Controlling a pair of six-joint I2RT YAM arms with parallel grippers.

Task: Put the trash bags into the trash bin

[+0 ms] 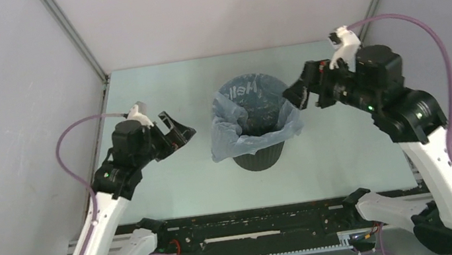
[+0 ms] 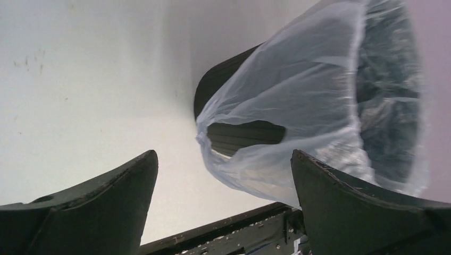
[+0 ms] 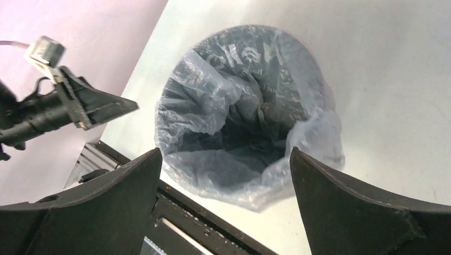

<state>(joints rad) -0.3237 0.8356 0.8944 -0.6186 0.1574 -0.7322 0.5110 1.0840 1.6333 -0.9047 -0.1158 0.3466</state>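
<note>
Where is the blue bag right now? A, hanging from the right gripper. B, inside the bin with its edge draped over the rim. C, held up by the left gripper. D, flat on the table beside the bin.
B: the bag lines the bin, its film spilling over the rim, while the left gripper and right gripper stand open, apart from it.

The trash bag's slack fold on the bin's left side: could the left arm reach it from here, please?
Probably yes. The left arm has its jaws open and facing the trash bag, which droops over the left rim of the trash bin, with only bare table between them.
</note>
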